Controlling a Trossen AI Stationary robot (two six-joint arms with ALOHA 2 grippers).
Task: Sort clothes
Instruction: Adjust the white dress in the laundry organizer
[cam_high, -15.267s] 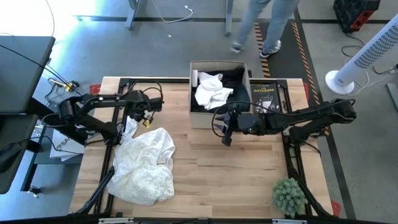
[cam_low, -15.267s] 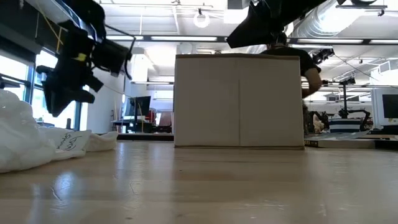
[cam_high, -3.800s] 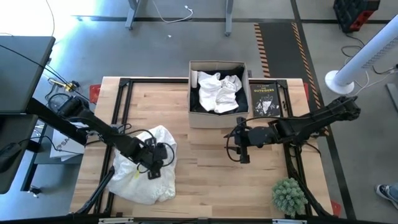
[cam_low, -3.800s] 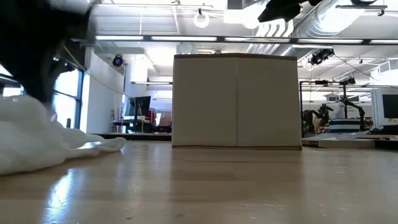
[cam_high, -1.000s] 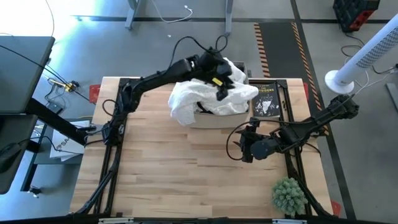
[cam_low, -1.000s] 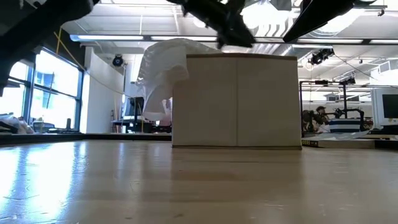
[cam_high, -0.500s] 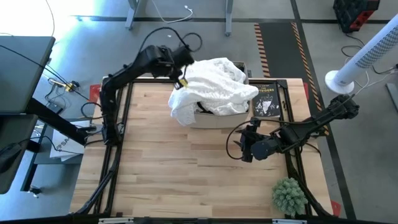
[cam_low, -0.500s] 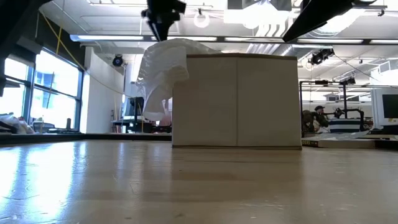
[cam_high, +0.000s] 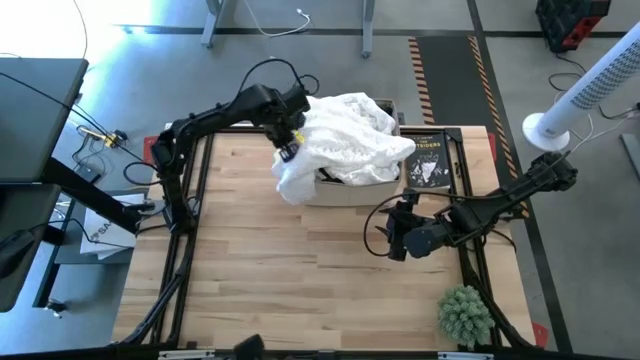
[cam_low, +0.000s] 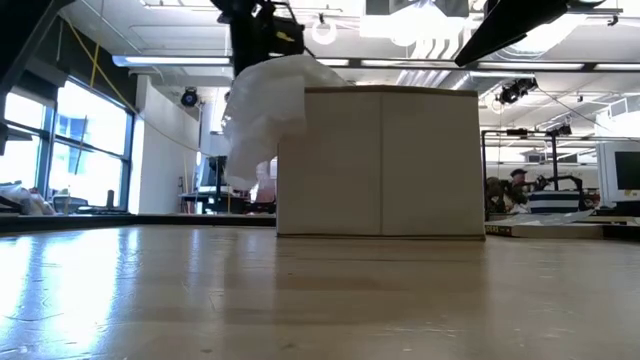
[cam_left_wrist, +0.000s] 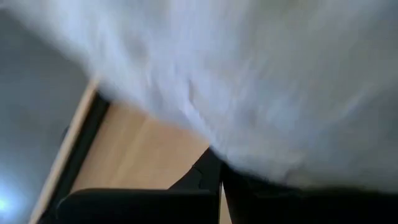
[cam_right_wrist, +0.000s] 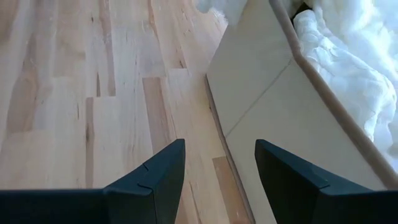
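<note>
A big white garment (cam_high: 345, 135) is heaped on the open cardboard box (cam_low: 380, 160) at the table's far middle. Its left part (cam_low: 255, 130) hangs down outside the box's left wall. My left gripper (cam_high: 288, 140) is shut at the top of that overhang, above the box's left rim. In the left wrist view the white garment (cam_left_wrist: 249, 74) fills the upper right of the picture. My right gripper (cam_high: 392, 238) stands open and holds nothing, high over the table on the near side of the box, toward its right corner. My left gripper has the white garment's left overhang near its top (cam_low: 268, 62), coming at it from the table's left and slanting down. Cloth lies right against the fingers (cam_left_wrist: 205, 183) and hides the place of contact; layers cannot be told. The garment stays on the box, its left part hanging slack.
A black book (cam_high: 425, 160) lies right of the box. A small green plant (cam_high: 463, 312) stands at the near right corner. Bare wooden table top (cam_high: 280, 270) spreads left of and in front of the box. Black frame rails run along both side edges.
My left gripper has drawn back from above the box toward the table's far left, then come back toward the near edge to the garment's left overhang. The garment stays heaped on the box; its hanging left part has bunched up a little toward the gripper.
</note>
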